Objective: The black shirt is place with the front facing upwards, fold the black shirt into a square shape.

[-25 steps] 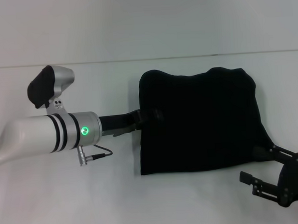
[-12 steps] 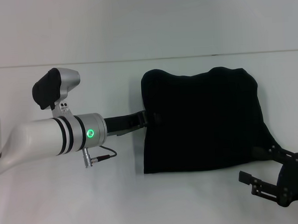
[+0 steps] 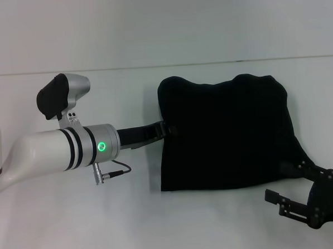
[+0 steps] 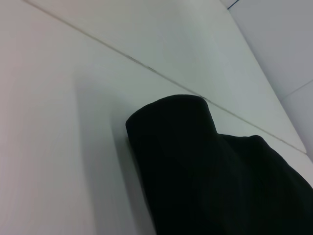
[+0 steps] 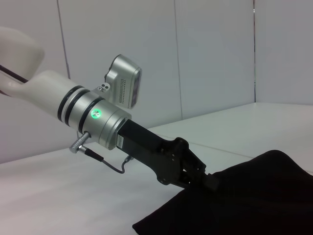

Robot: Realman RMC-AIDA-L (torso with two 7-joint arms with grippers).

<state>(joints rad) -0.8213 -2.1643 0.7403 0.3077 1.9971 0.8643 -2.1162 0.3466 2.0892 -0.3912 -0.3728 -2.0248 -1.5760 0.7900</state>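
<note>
The black shirt (image 3: 228, 132) lies folded into a rough square on the white table (image 3: 76, 218), plain side up, with no lettering visible. My left gripper (image 3: 166, 128) reaches in from the left and is shut on the shirt's left edge, about halfway along it. The right wrist view shows this grip, with the left gripper (image 5: 208, 180) pinching the cloth (image 5: 254, 200). My right gripper (image 3: 285, 182) sits open at the shirt's near right corner, with one finger (image 3: 296, 167) over the cloth edge. The left wrist view shows only the shirt's folded far corner (image 4: 195, 161).
Bare white tabletop (image 3: 105, 228) surrounds the shirt. A white wall (image 3: 161, 24) rises behind the table's far edge. The left arm's white forearm (image 3: 51, 155) with its green light and cable stretches across the left side.
My left arm has shifted slightly right, and the shirt's left edge moved right with it. The right gripper has barely moved.
</note>
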